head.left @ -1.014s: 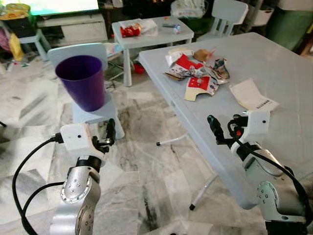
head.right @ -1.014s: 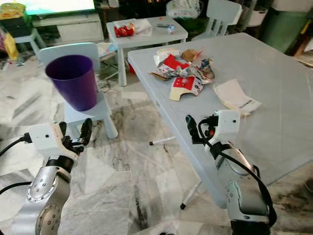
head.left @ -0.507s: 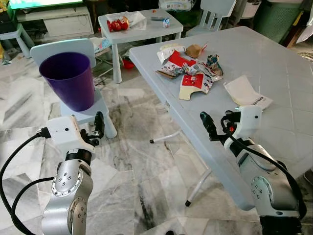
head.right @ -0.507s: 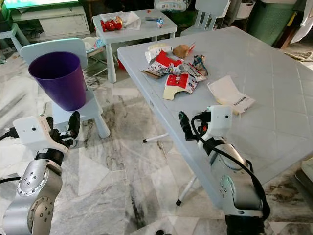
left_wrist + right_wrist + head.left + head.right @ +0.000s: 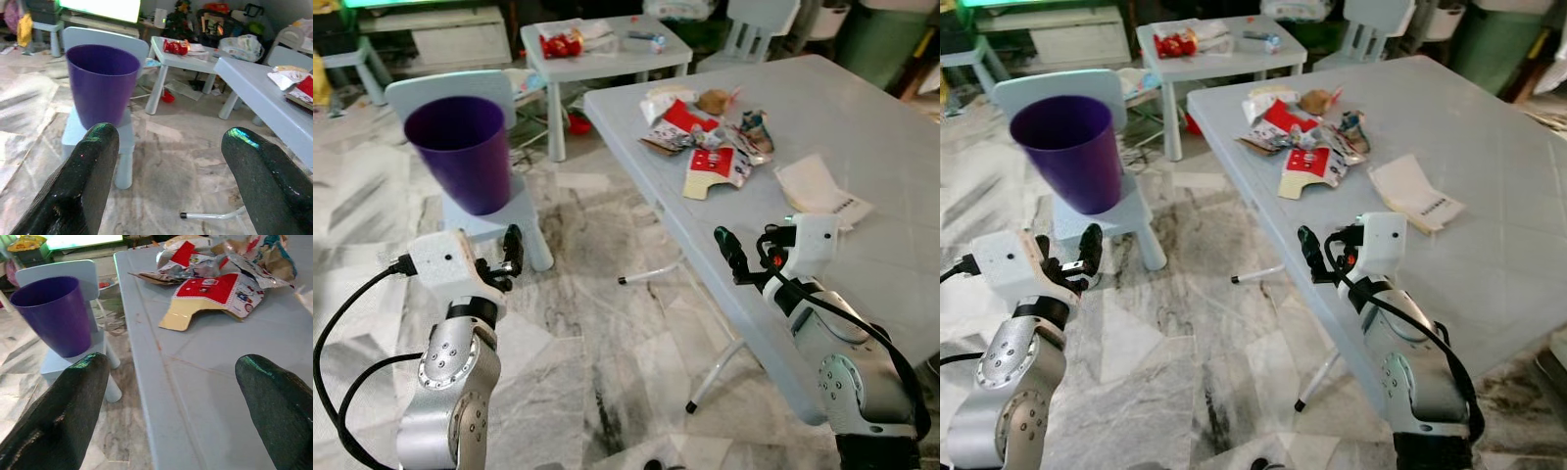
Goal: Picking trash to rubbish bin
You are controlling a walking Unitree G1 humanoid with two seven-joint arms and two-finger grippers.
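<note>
A purple bin (image 5: 460, 147) stands on a small pale-blue chair (image 5: 507, 223) to my left. On the grey table (image 5: 862, 108) lies a pile of trash (image 5: 710, 137): red-and-white wrappers, crumpled foil and a flattened carton (image 5: 210, 293). A white paper (image 5: 820, 186) lies apart from the pile, to its right. My left gripper (image 5: 168, 134) is open and empty above the floor, short of the chair. My right gripper (image 5: 171, 362) is open and empty at the table's near edge, well short of the pile.
A small table (image 5: 607, 44) behind carries a red packet (image 5: 553, 44) and other bits. A white child's chair (image 5: 759, 20) and a green container (image 5: 891, 39) stand at the back right. The table's folding leg (image 5: 651, 276) rests on the marble floor between chair and table.
The whole view has shifted with the camera. Both arms keep the same pose with their grippers open, and nothing on the table has moved.
</note>
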